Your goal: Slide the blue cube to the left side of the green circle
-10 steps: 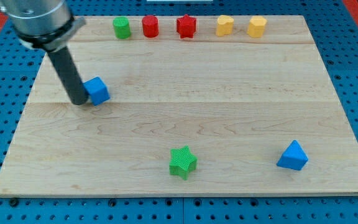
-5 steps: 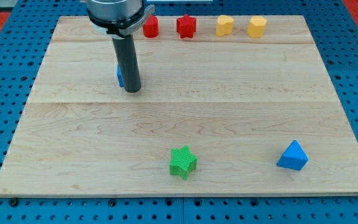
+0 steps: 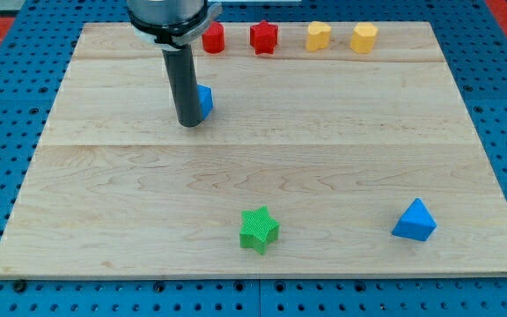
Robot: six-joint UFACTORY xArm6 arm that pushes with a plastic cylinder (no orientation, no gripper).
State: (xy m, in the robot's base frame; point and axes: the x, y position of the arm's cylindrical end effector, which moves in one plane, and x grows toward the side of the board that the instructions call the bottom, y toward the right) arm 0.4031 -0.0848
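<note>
The blue cube (image 3: 204,99) sits on the wooden board in the upper left part, mostly hidden behind my rod; only its right side shows. My tip (image 3: 189,124) rests on the board just left of and slightly below the cube, touching or nearly touching it. The green circle is hidden behind the arm's body at the view's top, left of the red cylinder (image 3: 213,37).
Along the top edge stand a red star (image 3: 263,37), a yellow heart (image 3: 319,35) and a yellow hexagon (image 3: 363,37). A green star (image 3: 259,230) and a blue triangle (image 3: 415,220) lie near the bottom. The board's edge (image 3: 262,276) borders blue pegboard.
The blue cube has moved right and up from the board's left part. My rod swept right with it; the cube now shows on the rod's right instead of its left.
</note>
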